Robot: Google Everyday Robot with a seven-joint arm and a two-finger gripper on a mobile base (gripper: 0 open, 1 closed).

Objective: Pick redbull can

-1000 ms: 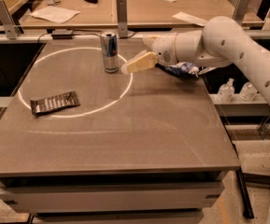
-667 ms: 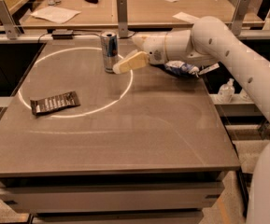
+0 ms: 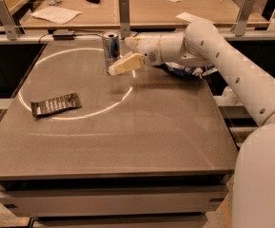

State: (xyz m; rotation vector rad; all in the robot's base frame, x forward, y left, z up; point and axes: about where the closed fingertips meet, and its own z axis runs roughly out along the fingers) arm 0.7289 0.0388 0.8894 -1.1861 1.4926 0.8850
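The redbull can [image 3: 110, 45] stands upright at the far middle of the table, slim, silver and blue with a silver top rim. My gripper [image 3: 120, 56] reaches in from the right on a white arm and is right next to the can. The fingers are open: the near cream finger [image 3: 124, 64] lies in front of the can's right lower side, and the far finger [image 3: 130, 42] sits just right of the can. The can rests on the table and is not gripped.
A flat dark brown wrapper [image 3: 56, 104] lies at the left of the grey table [image 3: 142, 141]. A blue-and-white snack bag [image 3: 184, 71] lies partly hidden behind my arm. A rail with metal posts [image 3: 123, 11] runs along the far edge.
My gripper has moved left and closer to the can, with the near finger now overlapping its lower right side. The can, wrapper and bag have not moved.
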